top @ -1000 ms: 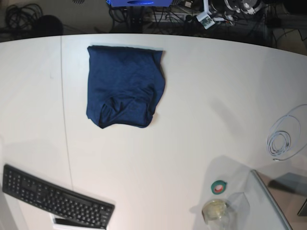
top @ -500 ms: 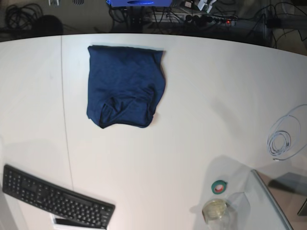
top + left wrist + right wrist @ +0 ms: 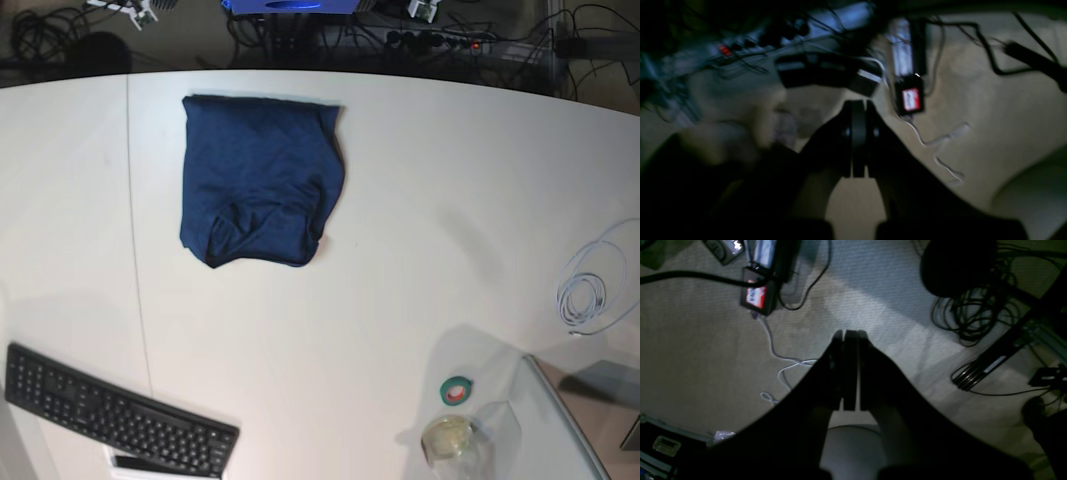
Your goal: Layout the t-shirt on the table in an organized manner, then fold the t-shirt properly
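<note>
White and smooth, the table [image 3: 400, 230] fills the base view, with a thin dark seam line [image 3: 138, 250] running down its left part. At the near left corner lies a black keyboard [image 3: 115, 412]. Just right of the seam, toward the far edge, the t-shirt [image 3: 262, 178] rests folded into a compact dark navy rectangle, its near edge rumpled. Farther right, near the front edge, a green roll of tape [image 3: 457, 390] sits just beside a clear round container [image 3: 448, 438], and a coiled white cable [image 3: 588, 290] lies at the right edge. Neither arm is over the table. In the wrist views, the right gripper [image 3: 850, 336] and the left gripper [image 3: 858, 106] both hang above carpeted floor strewn with cables, fingers pressed together and holding nothing.
</note>
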